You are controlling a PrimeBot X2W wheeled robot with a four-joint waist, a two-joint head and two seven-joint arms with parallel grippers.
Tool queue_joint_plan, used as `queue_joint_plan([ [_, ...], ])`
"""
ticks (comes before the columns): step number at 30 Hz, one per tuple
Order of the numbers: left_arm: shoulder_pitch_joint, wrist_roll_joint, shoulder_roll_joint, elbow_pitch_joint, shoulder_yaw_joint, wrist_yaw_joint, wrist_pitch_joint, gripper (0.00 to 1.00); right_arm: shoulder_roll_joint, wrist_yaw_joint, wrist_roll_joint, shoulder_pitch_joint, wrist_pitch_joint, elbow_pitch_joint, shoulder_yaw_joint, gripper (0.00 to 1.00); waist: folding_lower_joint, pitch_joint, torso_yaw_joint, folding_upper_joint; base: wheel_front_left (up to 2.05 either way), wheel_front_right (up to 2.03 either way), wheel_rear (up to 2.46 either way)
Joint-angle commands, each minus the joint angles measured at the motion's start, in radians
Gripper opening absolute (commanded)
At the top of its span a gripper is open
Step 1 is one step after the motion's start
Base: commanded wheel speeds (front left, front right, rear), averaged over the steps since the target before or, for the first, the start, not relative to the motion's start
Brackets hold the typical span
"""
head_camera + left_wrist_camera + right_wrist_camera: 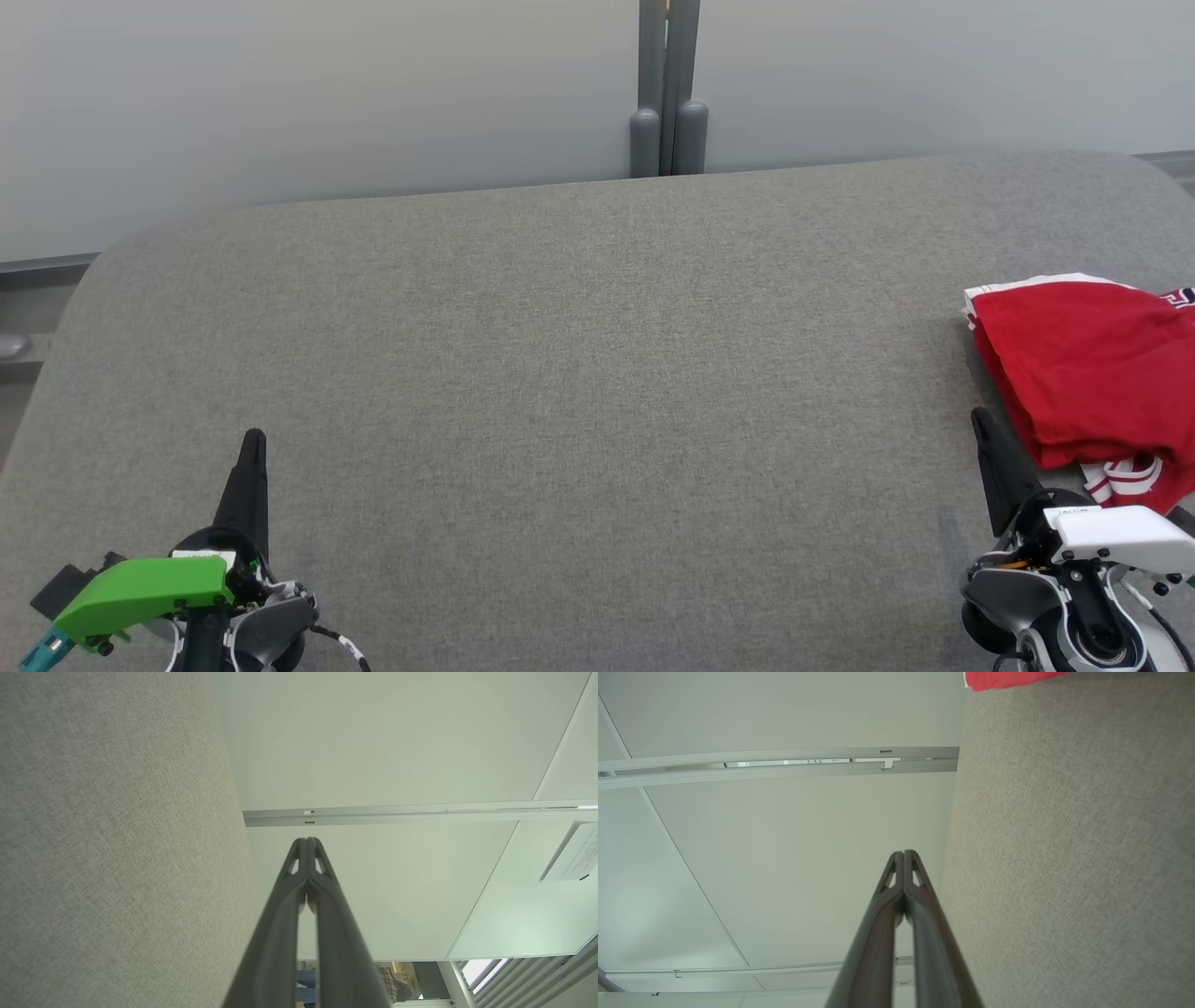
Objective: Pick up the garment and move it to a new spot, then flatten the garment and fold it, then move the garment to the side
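The garment (pixel 1088 378) is red with white trim and lettering, folded into a compact bundle at the right edge of the grey table (pixel 597 392). A red corner of the garment (pixel 1008 679) peeks in at the top of the right wrist view. My right gripper (pixel 978 417) stands just left of the bundle's near end, fingers shut and holding nothing. At the lower left my left gripper (pixel 254 437) rests shut and empty, far from the cloth. Both wrist views confirm it: the left gripper (pixel 307 840) and the right gripper (pixel 904 852) each have their tips pressed together.
A pale partition wall (pixel 317 93) with a grey post (pixel 668 89) runs behind the table's rounded far edge. A person in a checked shirt (pixel 387 987) shows small at the bottom of the left wrist view.
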State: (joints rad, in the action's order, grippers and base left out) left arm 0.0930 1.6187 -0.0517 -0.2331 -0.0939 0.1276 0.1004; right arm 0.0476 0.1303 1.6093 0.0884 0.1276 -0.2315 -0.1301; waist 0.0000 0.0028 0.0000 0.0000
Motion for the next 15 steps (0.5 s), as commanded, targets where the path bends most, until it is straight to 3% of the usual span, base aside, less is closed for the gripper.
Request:
queue_joint_plan([
  [1, 0.009, -0.002, 0.001, 0.001, -0.002, 0.006, 0.001, 0.00, 0.005, 0.001, 0.007, 0.011, 0.003, 0.003, 0.000, 0.00, 0.0000, 0.000, 0.000, 0.0000, 0.00, 0.00, 0.00],
  [15, 0.009, -0.003, 0.001, 0.001, -0.003, 0.006, 0.001, 0.00, 0.005, 0.001, 0.007, 0.011, 0.003, 0.003, 0.000, 0.00, 0.0000, 0.000, 0.000, 0.0000, 0.00, 0.00, 0.00],
])
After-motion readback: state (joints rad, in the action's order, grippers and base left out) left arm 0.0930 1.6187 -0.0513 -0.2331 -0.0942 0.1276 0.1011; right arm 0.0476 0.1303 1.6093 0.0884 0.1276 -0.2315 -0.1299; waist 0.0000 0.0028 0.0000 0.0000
